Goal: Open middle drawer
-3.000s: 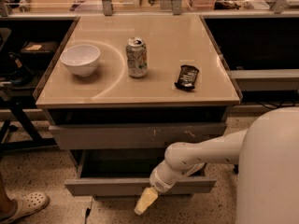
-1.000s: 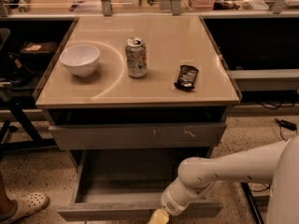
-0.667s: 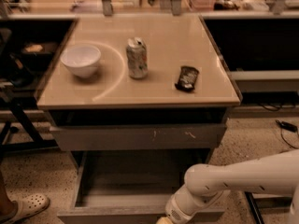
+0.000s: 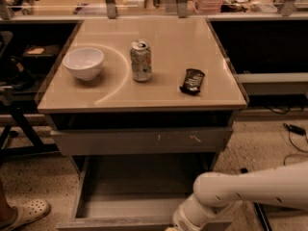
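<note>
The middle drawer [image 4: 137, 189] stands pulled far out toward me under the counter. Its grey inside shows and looks empty, and its front edge [image 4: 115, 222] lies along the bottom of the camera view. My white arm [image 4: 250, 189] comes in from the right, and its wrist [image 4: 192, 214] sits at the drawer's front edge, right of the middle. My gripper hangs below the wrist, past the bottom edge of the view, so it does not show. The lowest drawer front is hidden.
The top drawer front [image 4: 142, 141], with pale scratch marks, is nearly shut. On the tan countertop [image 4: 168, 37] stand a white bowl [image 4: 83, 63], a soda can [image 4: 141, 60] and a dark snack bag [image 4: 192, 80]. A person's white clog [image 4: 24, 211] is at the lower left, and cables [image 4: 293, 129] lie at the right.
The middle drawer has slid farther out toward me. My arm has moved slightly up and toward me with it, and the gripper has gone out of the bottom of the view.
</note>
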### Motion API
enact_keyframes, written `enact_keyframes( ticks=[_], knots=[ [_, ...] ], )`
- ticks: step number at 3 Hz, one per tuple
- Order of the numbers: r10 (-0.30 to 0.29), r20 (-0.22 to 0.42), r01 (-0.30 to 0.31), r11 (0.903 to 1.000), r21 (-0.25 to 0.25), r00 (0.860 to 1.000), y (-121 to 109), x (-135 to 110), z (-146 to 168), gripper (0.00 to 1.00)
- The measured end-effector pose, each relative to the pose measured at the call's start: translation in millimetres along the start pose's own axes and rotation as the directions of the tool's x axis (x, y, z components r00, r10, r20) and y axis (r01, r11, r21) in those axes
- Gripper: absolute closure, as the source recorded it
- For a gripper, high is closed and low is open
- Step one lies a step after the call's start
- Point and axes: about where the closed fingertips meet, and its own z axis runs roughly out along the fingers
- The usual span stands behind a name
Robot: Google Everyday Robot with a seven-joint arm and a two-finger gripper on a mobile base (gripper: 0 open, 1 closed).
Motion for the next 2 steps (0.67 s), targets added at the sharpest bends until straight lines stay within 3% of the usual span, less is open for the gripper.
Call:
enact_keyframes(
  ticks=[2],
  knots=[
    [-0.017,0.007,0.017,0.9998,-0.008,1.0,-1.9,-8.7,-0.9,0.0]
  ],
)
